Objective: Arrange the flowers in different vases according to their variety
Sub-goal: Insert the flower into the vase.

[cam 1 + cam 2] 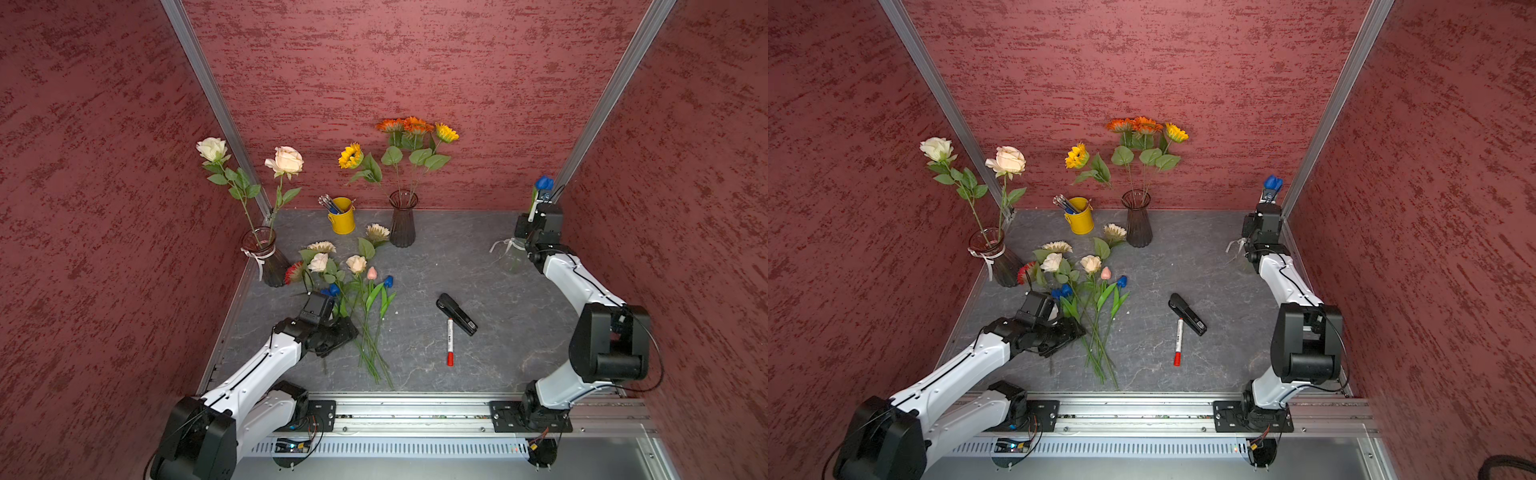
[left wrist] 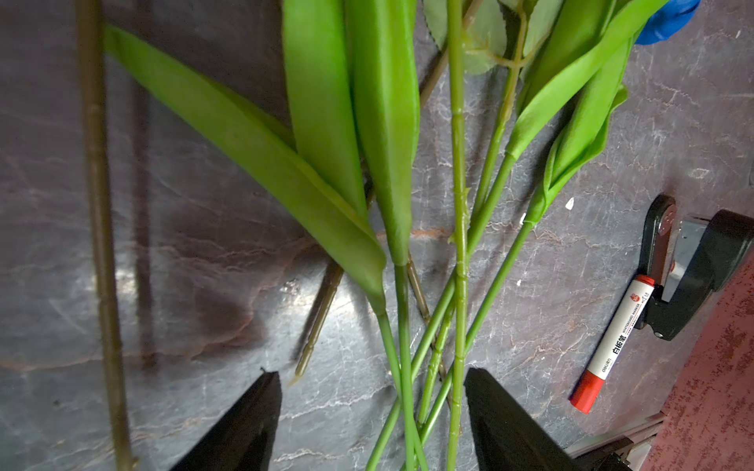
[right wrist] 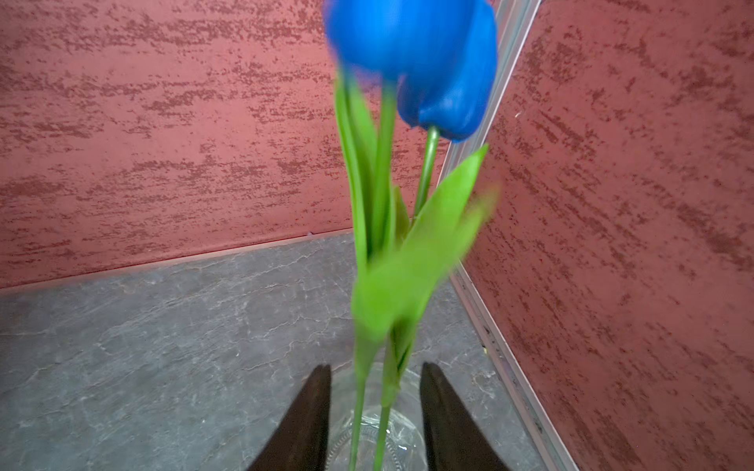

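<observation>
Loose flowers (image 1: pixel 353 282) lie in a pile left of centre: cream roses, cream and red sunflowers, blue tulips and a pink one. My left gripper (image 2: pixel 371 407) hangs open over their crossed green stems (image 2: pixel 457 285), and several stems run between its jaws. A dark flared vase (image 1: pixel 266 259) with a white ribbon holds two roses. The ribbed tall vase (image 1: pixel 402 224) holds orange and yellow sunflowers. At the far right, my right gripper (image 3: pixel 375 391) stands open around the stems of two blue tulips (image 3: pixel 412 49), which stand in the small clear vase (image 3: pixel 375 436).
A yellow pen cup (image 1: pixel 343 218) stands at the back between the dark vases. A red marker (image 1: pixel 450 343) and a black stapler-like tool (image 1: pixel 456 313) lie mid-table. Red walls close in on three sides, and a metal rail (image 1: pixel 415 411) runs along the front.
</observation>
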Controlling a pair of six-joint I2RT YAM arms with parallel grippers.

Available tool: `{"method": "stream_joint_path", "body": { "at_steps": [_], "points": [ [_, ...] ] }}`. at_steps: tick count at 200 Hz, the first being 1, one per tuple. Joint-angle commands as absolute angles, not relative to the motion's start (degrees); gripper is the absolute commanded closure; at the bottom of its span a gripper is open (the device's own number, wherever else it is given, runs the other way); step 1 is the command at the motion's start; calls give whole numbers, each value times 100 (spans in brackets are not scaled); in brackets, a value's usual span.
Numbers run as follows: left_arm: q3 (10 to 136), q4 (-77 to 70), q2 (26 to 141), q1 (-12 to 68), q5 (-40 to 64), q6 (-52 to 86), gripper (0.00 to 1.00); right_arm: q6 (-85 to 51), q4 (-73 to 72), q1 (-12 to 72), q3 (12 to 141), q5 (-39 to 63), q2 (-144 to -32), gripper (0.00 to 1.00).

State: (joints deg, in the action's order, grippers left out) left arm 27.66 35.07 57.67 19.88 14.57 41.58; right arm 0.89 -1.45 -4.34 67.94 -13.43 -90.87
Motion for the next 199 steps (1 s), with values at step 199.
{"method": "stream_joint_path", "body": {
  "at_steps": [199],
  "points": [
    [3405, 4372, 5320, 1934, 1129, 4090, 19, -1996, 2567, 3172, 6165, -728, -6828, 10]
  ]
}}
